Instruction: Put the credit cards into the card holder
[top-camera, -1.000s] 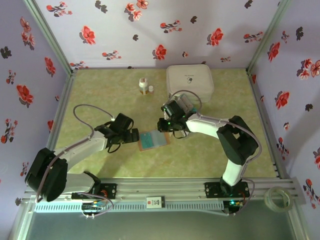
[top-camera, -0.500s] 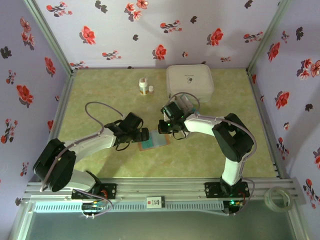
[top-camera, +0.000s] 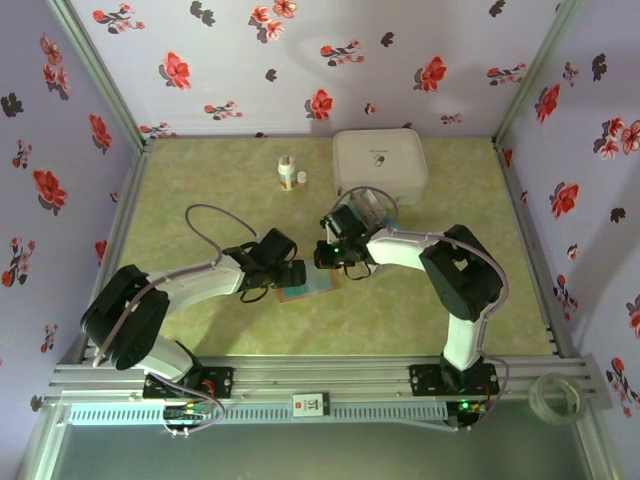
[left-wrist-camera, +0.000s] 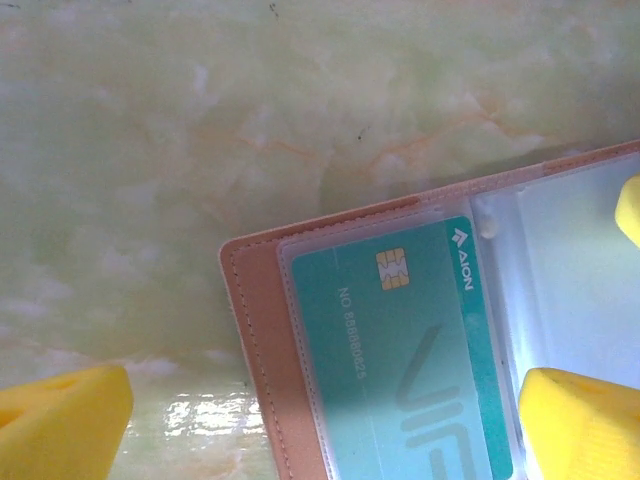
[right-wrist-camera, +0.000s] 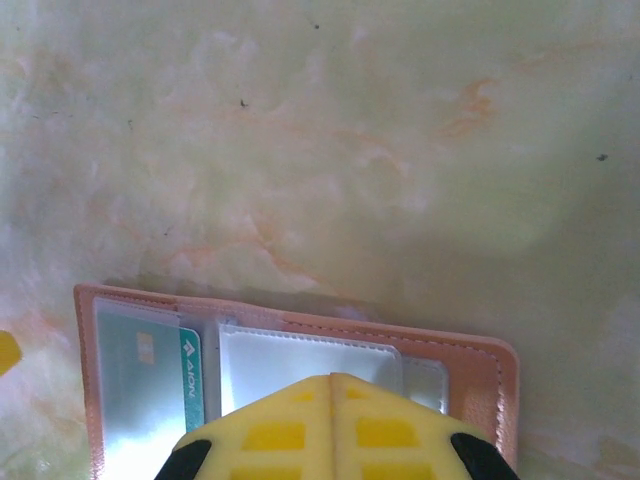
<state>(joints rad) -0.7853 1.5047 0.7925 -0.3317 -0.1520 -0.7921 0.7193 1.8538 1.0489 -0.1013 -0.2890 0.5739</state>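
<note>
One card holder (top-camera: 308, 285) lies open and flat near the middle of the table (top-camera: 200, 190), between the two hands. One teal card (left-wrist-camera: 410, 350) sits in its left clear sleeve, chip side up; the sleeves beside it look clear. In the right wrist view the card (right-wrist-camera: 150, 375) fills the holder's (right-wrist-camera: 470, 365) left pocket.

One white box (top-camera: 380, 165) stands at the far edge, with a small bottle (top-camera: 288, 172) to its left, both well apart from the holder. Bare table lies open on the left, right and near sides.

The left hand (top-camera: 293, 275) hangs low at the holder's left edge, spread wide, its yellow fingertips (left-wrist-camera: 60, 420) straddling the tan corner (left-wrist-camera: 262, 340). The right hand (top-camera: 325, 252) is at the far right corner, its fingers (right-wrist-camera: 290, 430) pressed together just over a sleeve; whether they pinch it I cannot tell. Both arms reach inward from their bases, elbows bent.
</note>
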